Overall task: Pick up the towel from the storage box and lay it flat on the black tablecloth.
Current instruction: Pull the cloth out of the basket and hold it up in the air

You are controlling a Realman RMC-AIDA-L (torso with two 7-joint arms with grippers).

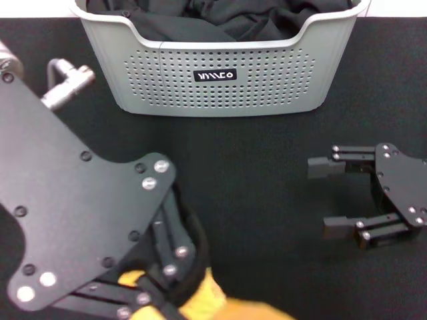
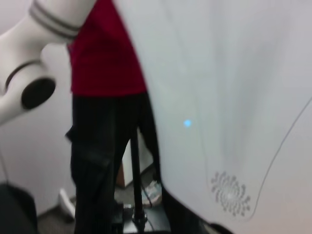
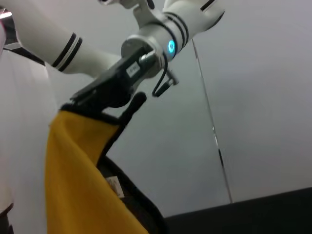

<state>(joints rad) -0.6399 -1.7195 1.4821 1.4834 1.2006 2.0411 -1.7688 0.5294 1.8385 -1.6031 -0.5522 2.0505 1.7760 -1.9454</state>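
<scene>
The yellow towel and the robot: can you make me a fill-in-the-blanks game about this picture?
1. The left gripper is shut on the ____ towel.
2. The right gripper hangs ____ and holds nothing.
3. The storage box has ____ clothes inside.
4. Under both grippers lies the black ____.

Missing words: yellow; open; black; tablecloth

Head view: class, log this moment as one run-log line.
left pincer: shut on towel, raised | right pincer: open, idle over black tablecloth | storage box: holds black garments
</scene>
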